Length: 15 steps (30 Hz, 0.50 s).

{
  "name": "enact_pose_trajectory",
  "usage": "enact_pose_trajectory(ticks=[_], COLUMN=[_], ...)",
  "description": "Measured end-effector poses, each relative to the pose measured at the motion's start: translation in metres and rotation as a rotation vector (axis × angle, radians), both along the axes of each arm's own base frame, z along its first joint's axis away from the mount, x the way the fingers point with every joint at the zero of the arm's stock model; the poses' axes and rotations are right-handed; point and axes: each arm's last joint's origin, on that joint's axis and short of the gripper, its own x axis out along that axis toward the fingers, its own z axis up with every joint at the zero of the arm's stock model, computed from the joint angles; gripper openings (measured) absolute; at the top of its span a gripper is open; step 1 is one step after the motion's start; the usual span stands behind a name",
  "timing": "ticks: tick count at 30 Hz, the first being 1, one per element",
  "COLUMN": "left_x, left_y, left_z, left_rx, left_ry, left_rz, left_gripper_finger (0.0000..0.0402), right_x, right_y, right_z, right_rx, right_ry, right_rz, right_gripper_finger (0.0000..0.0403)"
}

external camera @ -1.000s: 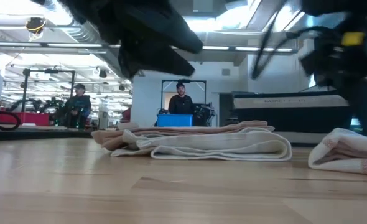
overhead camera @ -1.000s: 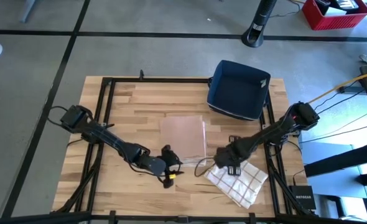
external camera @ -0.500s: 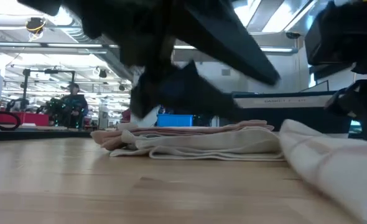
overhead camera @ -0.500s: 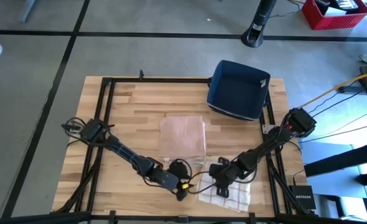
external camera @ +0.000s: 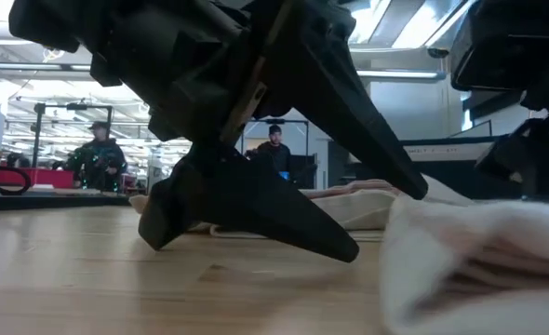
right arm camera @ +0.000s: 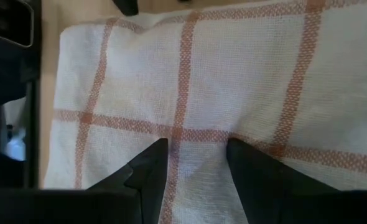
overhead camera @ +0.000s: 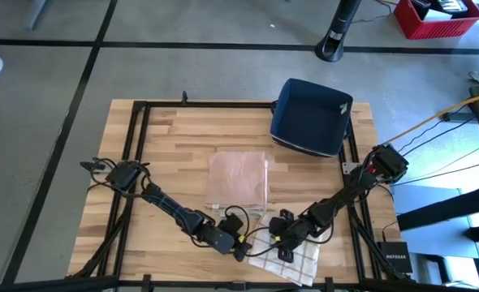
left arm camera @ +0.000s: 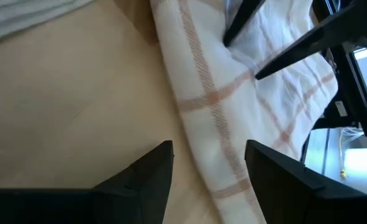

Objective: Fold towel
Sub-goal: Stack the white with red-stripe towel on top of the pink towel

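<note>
Step in hand: both hands are down at the checked towel (overhead camera: pixel 284 258), which lies at the near edge of the table (overhead camera: pixel 166 142), right of centre; this reads as the approach before a grasp, with no fold made on it yet.
Left hand (overhead camera: pixel 241 246): low at the towel's left edge, fingers apart; in its wrist view the two dark fingers (left arm camera: pixel 147 171) straddle the hem and bare wood, nothing between them.
Right hand (overhead camera: pixel 282 242): over the towel itself, fingers apart and pointing down onto the weave; its wrist view shows only red-checked cloth between them, and no pinch of fabric can be made out.
Towel's lie: rumpled rather than flat (the low view shows it bunched in soft ridges at the right).
Next move, as I judge it: each hand needs to close on an edge or corner of the towel, lift it clear, and draw it flat before any fold; a grip on one layer only matters, since the cloth is doubled on itself in places.
Risk: the two hands stand close together, so they could foul each other.
Table: pale wooden planks in a black frame; a folded pinkish towel (overhead camera: pixel 239 180) lies at the centre, just behind the hands, and a dark blue bin (overhead camera: pixel 311 116) stands at the far right.
Room: grey floor with dark lines; a red crate (overhead camera: pixel 437 16) at the far right; in the low view, two people (external camera: pixel 274 149) stand well back.
</note>
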Motion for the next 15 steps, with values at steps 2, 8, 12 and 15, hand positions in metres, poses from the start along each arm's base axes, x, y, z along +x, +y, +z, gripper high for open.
enact_pose_trajectory(ticks=[2, 8, 12, 15], left_x=[0.0, -0.001, 0.0, 0.0], left_y=[0.001, 0.004, 0.006, 0.006], left_z=[0.0, -0.003, -0.003, -0.003], left_rx=[-0.006, 0.001, 0.003, 0.03], left_ry=[0.002, 0.04, 0.045, 0.043], left_rz=[0.005, 0.019, 0.023, 0.004], left_gripper_finger=[0.0193, 0.0193, 0.0193, 0.0193], right_x=[0.001, 0.007, 0.008, 0.012], right_y=[-0.001, -0.001, 0.0, 0.001], right_z=[0.0, 0.002, 0.002, -0.001], right_rx=[-0.019, 0.004, -0.022, -0.027], right_ry=[-0.02, -0.092, -0.143, -0.186], right_rz=[-0.009, -0.11, -0.149, -0.174], right_gripper_finger=[0.0175, 0.0175, 0.0175, 0.0175])
